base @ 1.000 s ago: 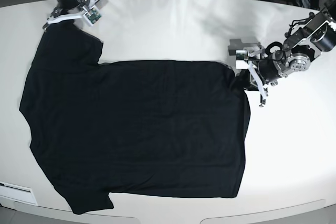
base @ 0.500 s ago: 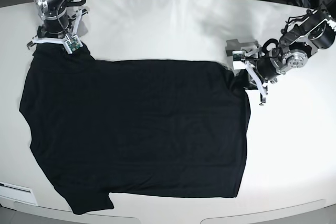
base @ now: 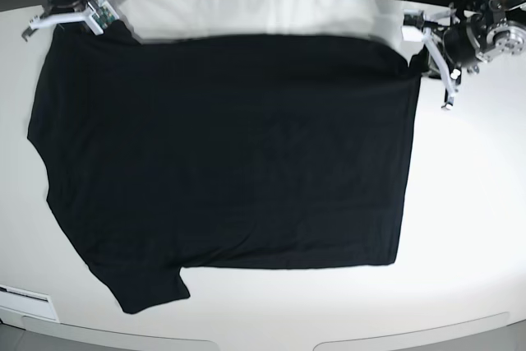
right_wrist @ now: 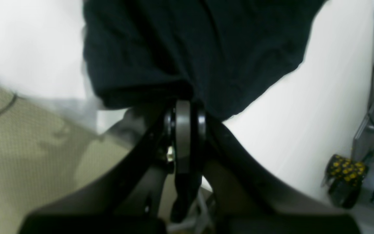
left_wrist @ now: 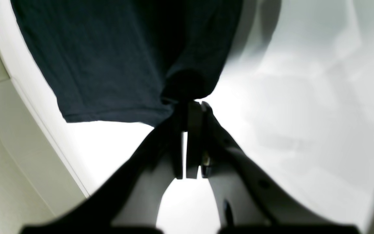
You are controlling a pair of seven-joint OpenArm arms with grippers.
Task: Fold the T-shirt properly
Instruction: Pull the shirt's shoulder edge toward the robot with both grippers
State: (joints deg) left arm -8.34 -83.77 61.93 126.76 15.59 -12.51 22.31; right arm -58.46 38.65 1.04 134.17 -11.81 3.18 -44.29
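The T-shirt lies spread over the white table, filling most of the base view from its left edge to right of centre; only plain black cloth shows. One short sleeve juts out at the lower left, and the straight bottom edge of the cloth runs across the lower part of the frame.

At the upper right of the base view the left gripper sits at the shirt's top right corner; in the left wrist view its jaws are pressed together with a bunched nub of black cloth pinched at their tips — clenched on the T-shirt; the fabric hangs away toward the upper left of that frame, with the pale table surface on the right.

At the upper left of the base view the right gripper sits at the shirt's top left corner, by the table's far edge; in the right wrist view its jaws are likewise closed, with a fold of the T-shirt gathered right at their tips — grasping the cloth; the garment fills the upper middle of that frame, white tabletop to the right and a beige floor at the lower left.

Between the two grippers the shirt's top edge runs roughly level across the upper part of the base view.
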